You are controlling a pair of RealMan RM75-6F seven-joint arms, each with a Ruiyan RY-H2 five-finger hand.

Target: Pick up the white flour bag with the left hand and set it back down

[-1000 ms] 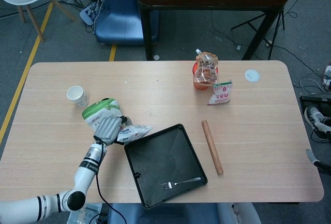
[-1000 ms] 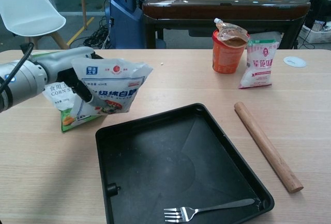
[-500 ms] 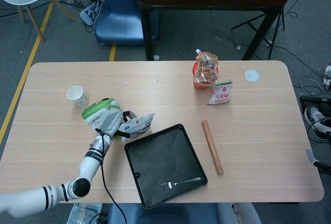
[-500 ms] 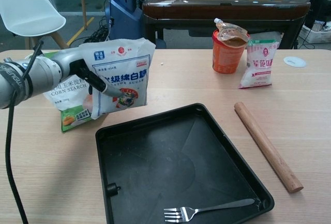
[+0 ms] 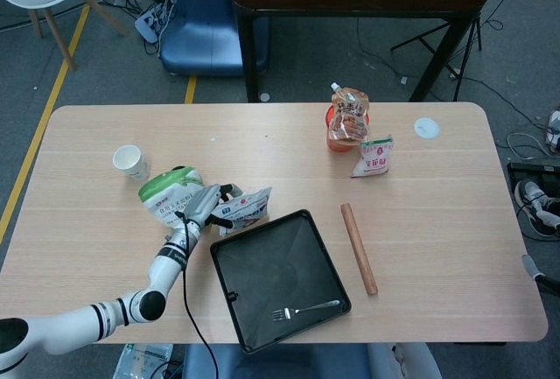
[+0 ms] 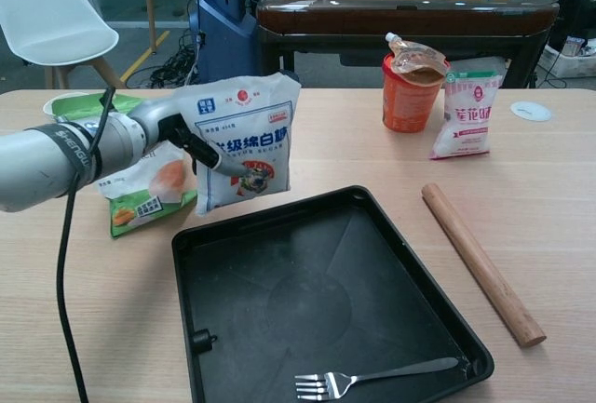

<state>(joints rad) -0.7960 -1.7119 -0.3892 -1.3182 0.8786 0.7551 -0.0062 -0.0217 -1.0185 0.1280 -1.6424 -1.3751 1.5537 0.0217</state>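
My left hand (image 6: 179,129) grips the white flour bag (image 6: 251,139) by its left side, and the bag stands upright with its blue print facing the chest camera. From the head view the left hand (image 5: 206,205) and the flour bag (image 5: 248,207) sit just beyond the far left corner of the black tray (image 5: 229,261). The bag's lower edge hangs close to the tray rim (image 6: 244,213); whether it touches the table I cannot tell. Only the tip of my right hand shows, at the right edge of the head view.
A green corn starch bag (image 6: 140,194) lies behind my left hand, with a paper cup (image 5: 129,161) beyond it. A fork (image 6: 372,377) lies in the tray. A rolling pin (image 6: 480,261) lies to the right. An orange cup with a pouch (image 6: 408,82) and a small white packet (image 6: 466,110) stand at the back.
My left hand has carried the flour bag to the right, away from the corn starch bag, and the bag has turned from tilted to upright.
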